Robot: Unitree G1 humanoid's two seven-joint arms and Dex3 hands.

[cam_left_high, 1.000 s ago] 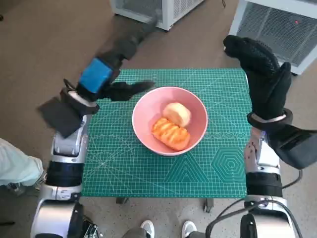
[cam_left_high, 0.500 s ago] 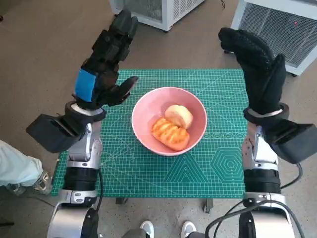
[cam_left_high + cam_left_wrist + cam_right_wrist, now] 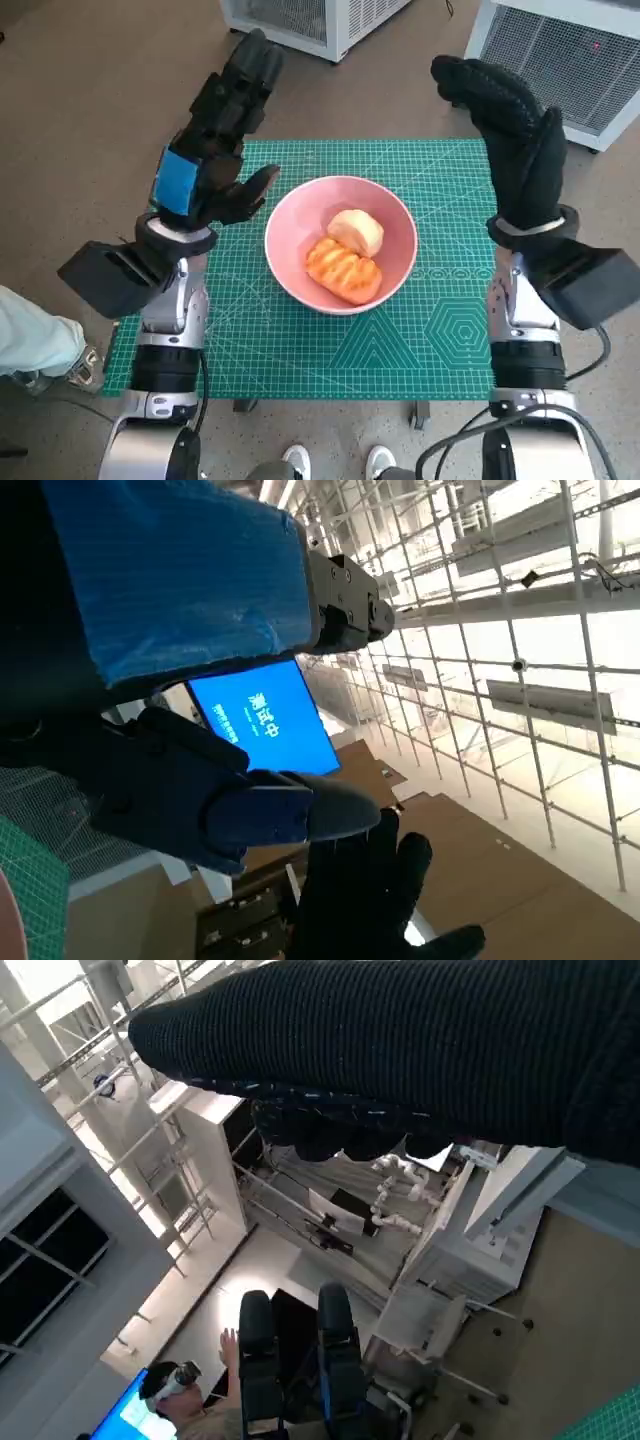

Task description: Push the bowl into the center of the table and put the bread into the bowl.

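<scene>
Pink and round, the bowl [image 3: 341, 243] sits near the middle of the worktop [image 3: 250, 330], which is covered by a green cutting mat with a printed grid. Inside it lie two pieces of bread: a pale roll [image 3: 356, 232] on the far side and a ridged orange-brown loaf [image 3: 344, 270] touching it on the near side. Both hands are raised above the worktop and hold nothing. The left hand [image 3: 205, 165] stands beside the bowl's left rim, its fingers [image 3: 243, 80] stretched out and close together, thumb pointing toward the bowl. The right hand [image 3: 515, 150] rises over the worktop's far right corner, its gloved fingers [image 3: 480, 85] extended and close together. White ventilated cabinets [image 3: 560, 50] stand on the floor beyond the worktop. In the right wrist view a person [image 3: 185, 1400] wearing a headset shows far off.
</scene>
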